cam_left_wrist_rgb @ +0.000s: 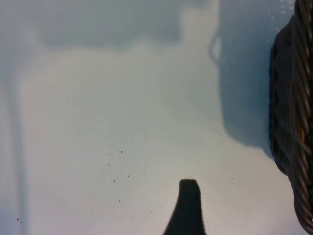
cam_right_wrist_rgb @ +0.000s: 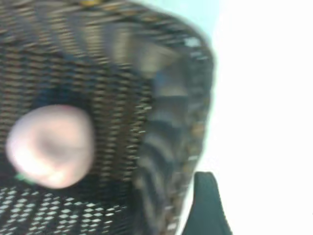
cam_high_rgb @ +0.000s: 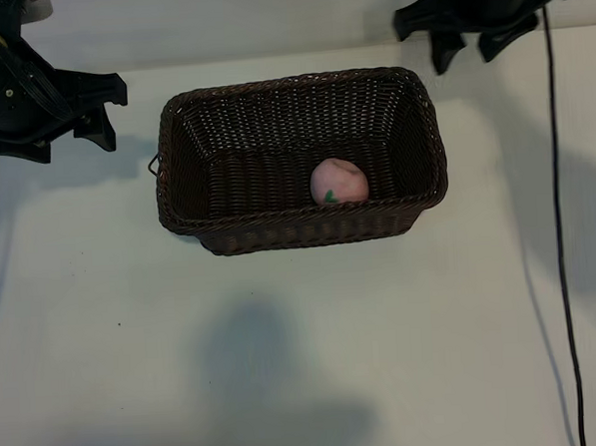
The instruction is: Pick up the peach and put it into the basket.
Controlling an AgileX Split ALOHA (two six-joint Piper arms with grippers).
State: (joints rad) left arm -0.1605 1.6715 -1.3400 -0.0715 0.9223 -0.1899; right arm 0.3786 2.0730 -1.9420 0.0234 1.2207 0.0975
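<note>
The peach (cam_high_rgb: 339, 181) lies inside the basket (cam_high_rgb: 278, 225), against its near wall. The right hand (cam_high_rgb: 472, 44), wide and empty, hangs beyond the basket's far right corner; the left hand (cam_high_rgb: 99, 113), wide, waits above the tabletop (cam_high_rgb: 285, 364)

Right wrist view is motion-blurred: peach (cam_right_wrist_rgb: 49, 146) and basket (cam_right_wrist_rgb: 161, 122) weave are smeared. Left wrist view: only a strip of basket wall is seen, cut by the edge. Exterior view: both arms are cropped; a cable (cam_high_rgb: 561, 219) is cut at the bottom edge.
</note>
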